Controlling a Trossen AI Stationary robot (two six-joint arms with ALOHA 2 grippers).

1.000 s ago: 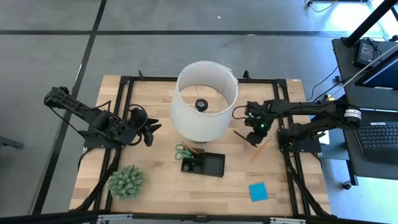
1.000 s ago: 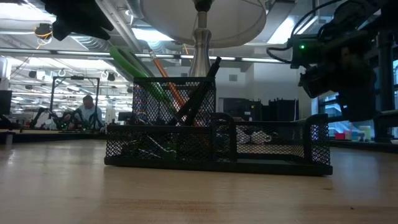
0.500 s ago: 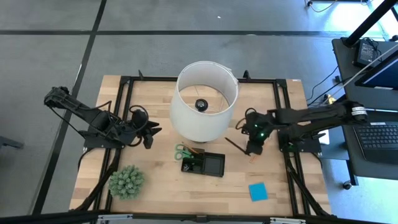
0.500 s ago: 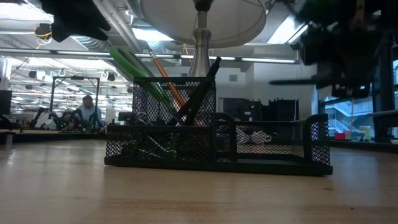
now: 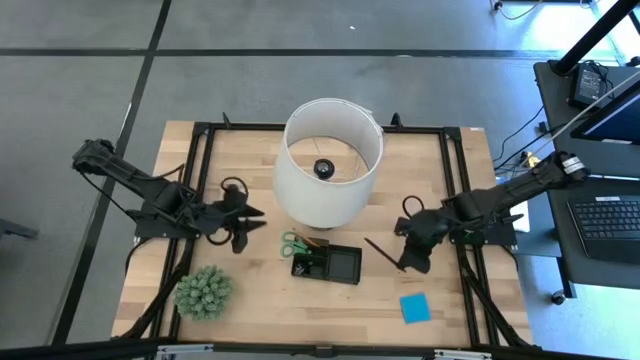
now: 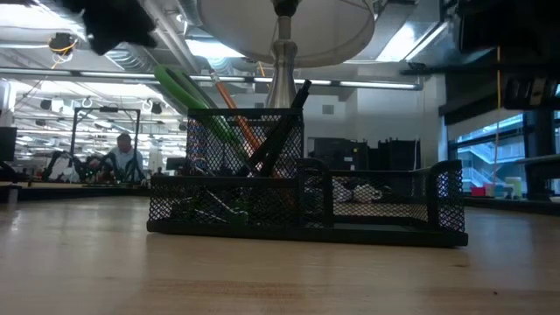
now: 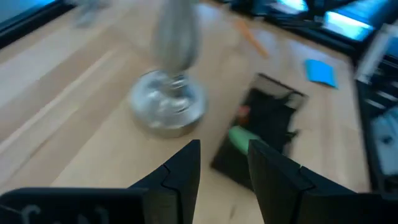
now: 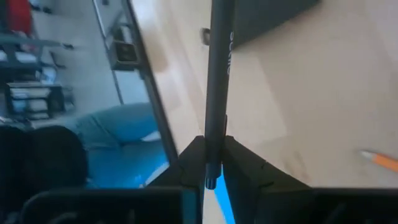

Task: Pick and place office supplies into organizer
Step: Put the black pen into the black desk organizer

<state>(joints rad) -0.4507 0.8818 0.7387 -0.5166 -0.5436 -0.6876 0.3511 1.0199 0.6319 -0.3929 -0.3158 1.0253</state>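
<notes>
Centre: black mesh organizer [image 5: 328,265] just before big white lampshade [image 5: 330,160]; scissors [image 5: 293,243] in its left compartment
Left front: spiky green plant ball [image 5: 204,292]
Right front: blue square sticky-note pad [image 5: 415,308]

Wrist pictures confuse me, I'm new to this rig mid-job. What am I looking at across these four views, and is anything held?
Two dark robot arms work at a wooden table. The high view looks straight down; the low view looks level across the tabletop; each wrist view looks past that arm's own fingers. The right gripper is shut on a thin dark pen, right of the black mesh organizer. The left gripper is open and empty, left of the white lampshade. Green-handled scissors lean out of the organizer. A blue sticky-note pad and a spiky green plant ball sit on the table.
</notes>
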